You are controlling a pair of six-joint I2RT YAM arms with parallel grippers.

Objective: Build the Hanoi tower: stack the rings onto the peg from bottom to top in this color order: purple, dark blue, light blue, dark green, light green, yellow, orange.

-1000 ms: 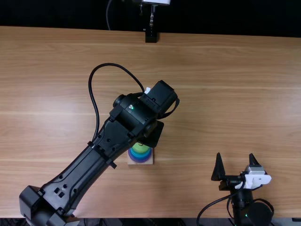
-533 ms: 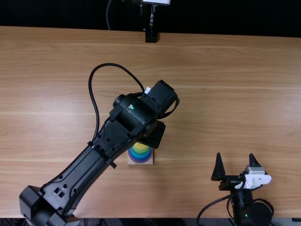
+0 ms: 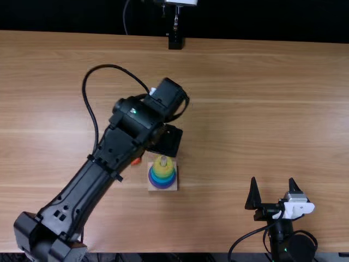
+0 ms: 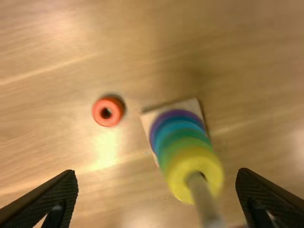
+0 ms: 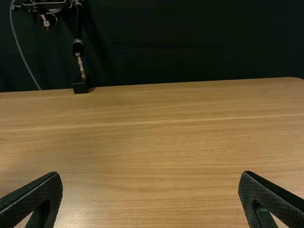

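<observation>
Top view shows a big tabletop (image 3: 262, 109) made of light brown wood, with soft stripes running side to side. Behind it the room is very dark, and in the right wrist view a dark cloth (image 5: 190, 42) hangs there. A small black block (image 3: 175, 42) sits by the far edge under a thin stand, and a thin gray cord (image 3: 125, 19) hangs near it. On the tabletop there is a flat, pale wooden base (image 3: 151, 188) with a peg (image 3: 163, 159) in the middle. The peg holds a pile of rings. The purple ring (image 3: 163, 187) is at the bottom, blue comes over it, then green, and the yellow ring (image 3: 163, 170) is on top. The tip of the peg pokes out above the yellow one. The orange ring (image 3: 136, 161) lies on the tabletop near the base but apart from it, and the left wrist view shows the hole in it. In the top view the left arm hides a bit of that ring. The left end effector (image 3: 168, 141) is up above the tabletop near the pile, and its fingers are wide apart. The right end effector (image 3: 272, 178) is well apart from the pile, near the close edge, also wide.
</observation>
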